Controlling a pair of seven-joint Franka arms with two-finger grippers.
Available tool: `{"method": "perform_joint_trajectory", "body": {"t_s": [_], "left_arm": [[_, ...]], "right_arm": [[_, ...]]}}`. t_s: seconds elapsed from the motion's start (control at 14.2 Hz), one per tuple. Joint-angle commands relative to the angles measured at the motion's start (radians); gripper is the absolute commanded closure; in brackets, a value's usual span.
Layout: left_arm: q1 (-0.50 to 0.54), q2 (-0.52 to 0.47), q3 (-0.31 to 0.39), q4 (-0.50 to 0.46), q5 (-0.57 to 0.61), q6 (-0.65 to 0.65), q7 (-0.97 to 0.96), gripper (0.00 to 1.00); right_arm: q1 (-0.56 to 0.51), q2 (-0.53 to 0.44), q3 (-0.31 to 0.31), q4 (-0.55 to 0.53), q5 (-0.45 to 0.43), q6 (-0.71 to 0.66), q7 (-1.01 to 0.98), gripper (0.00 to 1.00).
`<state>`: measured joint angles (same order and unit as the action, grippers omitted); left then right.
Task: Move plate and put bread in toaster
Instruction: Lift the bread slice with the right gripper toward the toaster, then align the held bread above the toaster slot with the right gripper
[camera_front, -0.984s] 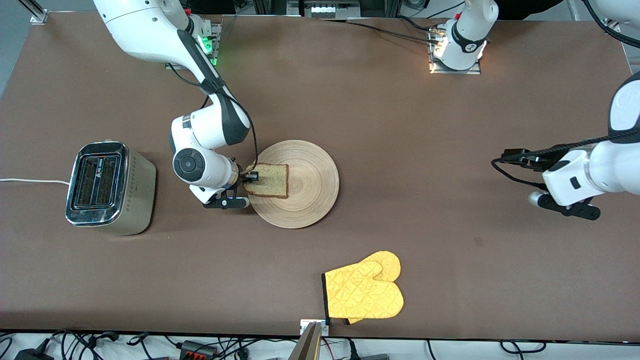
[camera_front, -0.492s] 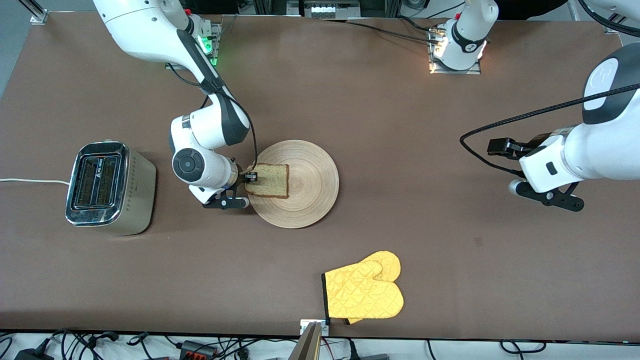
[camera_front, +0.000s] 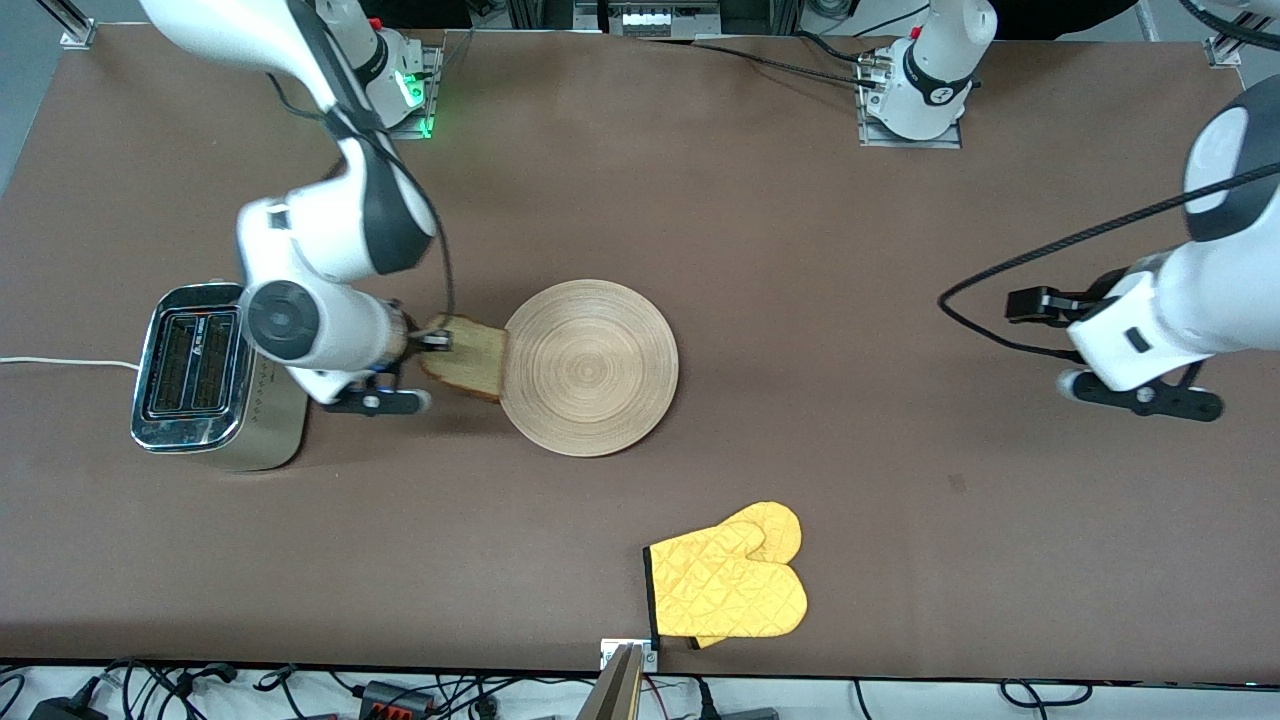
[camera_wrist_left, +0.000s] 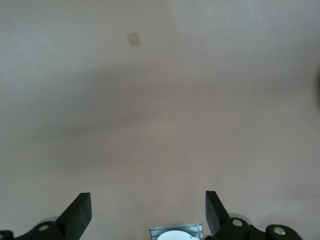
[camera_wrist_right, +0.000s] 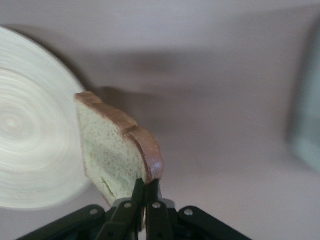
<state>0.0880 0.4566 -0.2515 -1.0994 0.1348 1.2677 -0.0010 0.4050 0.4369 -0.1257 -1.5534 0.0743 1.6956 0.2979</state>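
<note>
The brown tabletop (camera_front: 800, 250) carries the light-wood plate (camera_front: 590, 368) near its middle, lying flat and bare. The silver toaster (camera_front: 215, 375) stands toward the right arm's end of the tabletop, well apart from the plate, its two slots facing up and a white cord (camera_front: 60, 363) running off from it to the edge. A yellow oven mitt (camera_front: 728, 580) lies nearer to the front camera than the plate, close to the tabletop's edge. The right tool (camera_front: 432, 342) is up over the strip of tabletop between toaster and plate, its fingers pinched tight on one crust edge of the bread (camera_front: 465, 357); in the right wrist view the slice (camera_wrist_right: 112, 150) hangs in the air beside the plate (camera_wrist_right: 30, 145), clear of the surface, with its shadow below. The left tool (camera_front: 1120, 385) hangs over bare tabletop toward the left arm's end, waiting, its fingers (camera_wrist_left: 80, 212) spread wide with nothing between them.
</note>
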Motion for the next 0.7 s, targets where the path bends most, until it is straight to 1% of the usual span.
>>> {"method": "perform_joint_trajectory", "body": {"t_s": [0.0, 0.07, 0.14, 0.21, 0.28, 0.42, 0.49, 0.56, 0.63], "left_arm": [[0.074, -0.211, -0.005, -0.303, -0.043, 0.152, -0.031, 0.0], [0.078, -0.266, -0.003, -0.383, -0.046, 0.195, -0.071, 0.0], [0.078, -0.31, -0.005, -0.44, -0.058, 0.217, -0.117, 0.0], [0.078, -0.335, -0.005, -0.471, -0.099, 0.225, -0.143, 0.0], [0.078, -0.343, -0.003, -0.484, -0.112, 0.243, -0.143, 0.0], [0.068, -0.406, 0.006, -0.58, -0.112, 0.326, -0.142, 0.0], [0.064, -0.455, 0.006, -0.652, -0.112, 0.384, -0.142, 0.0], [0.061, -0.472, 0.006, -0.678, -0.112, 0.415, -0.136, 0.0], [0.061, -0.466, 0.006, -0.666, -0.112, 0.415, -0.137, 0.0]], "right_arm": [[0.001, -0.018, -0.061, 0.113, -0.071, -0.202, 0.006, 1.0], [0.003, -0.02, -0.089, 0.143, -0.1, -0.255, -0.002, 1.0], [0.001, -0.024, -0.107, 0.176, -0.138, -0.301, -0.011, 1.0], [0.001, -0.027, -0.117, 0.212, -0.19, -0.344, -0.026, 1.0], [0.0, -0.027, -0.12, 0.246, -0.25, -0.378, -0.052, 1.0], [0.0, -0.027, -0.12, 0.256, -0.362, -0.39, -0.103, 1.0], [0.005, -0.027, -0.12, 0.256, -0.431, -0.392, -0.133, 1.0], [0.003, -0.021, -0.117, 0.256, -0.508, -0.39, -0.172, 1.0], [0.005, -0.015, -0.117, 0.256, -0.548, -0.39, -0.201, 1.0]]}}
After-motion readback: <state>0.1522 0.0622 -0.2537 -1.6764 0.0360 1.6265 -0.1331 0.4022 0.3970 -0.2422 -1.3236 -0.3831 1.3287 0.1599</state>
